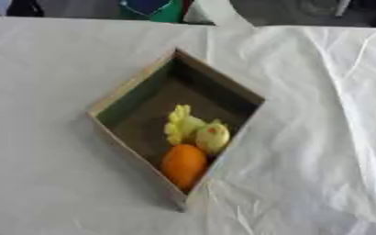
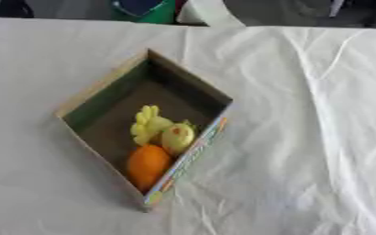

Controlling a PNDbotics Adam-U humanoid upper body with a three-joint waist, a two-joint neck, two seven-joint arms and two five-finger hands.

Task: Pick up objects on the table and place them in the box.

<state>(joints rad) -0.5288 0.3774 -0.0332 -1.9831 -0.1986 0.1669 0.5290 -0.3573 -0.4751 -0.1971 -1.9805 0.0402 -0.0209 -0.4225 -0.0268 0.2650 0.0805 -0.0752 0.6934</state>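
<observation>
- Neither hand shows in either view, so how far open they are, or whether they hold anything, cannot be told.
- A thin grey shape sits at the left edge of the left eye view; I cannot tell what it is.
- The box point(image 1: 135, 87) stands cornerwise on the bench point(image 2: 303, 137), open side up, which leaves its inside easy to reach from above.
- In its near corner lie an orange fruit point(image 1: 183, 164), a yellow-green round fruit with a red spot point(image 1: 213, 135) and a yellow lobed thing point(image 2: 147, 123), all bunched together and touching.
- The white cloth point(image 1: 319, 92) covering the bench is wrinkled on the right; no loose objects show on it, so the task looks nearly or wholly done.
</observation>
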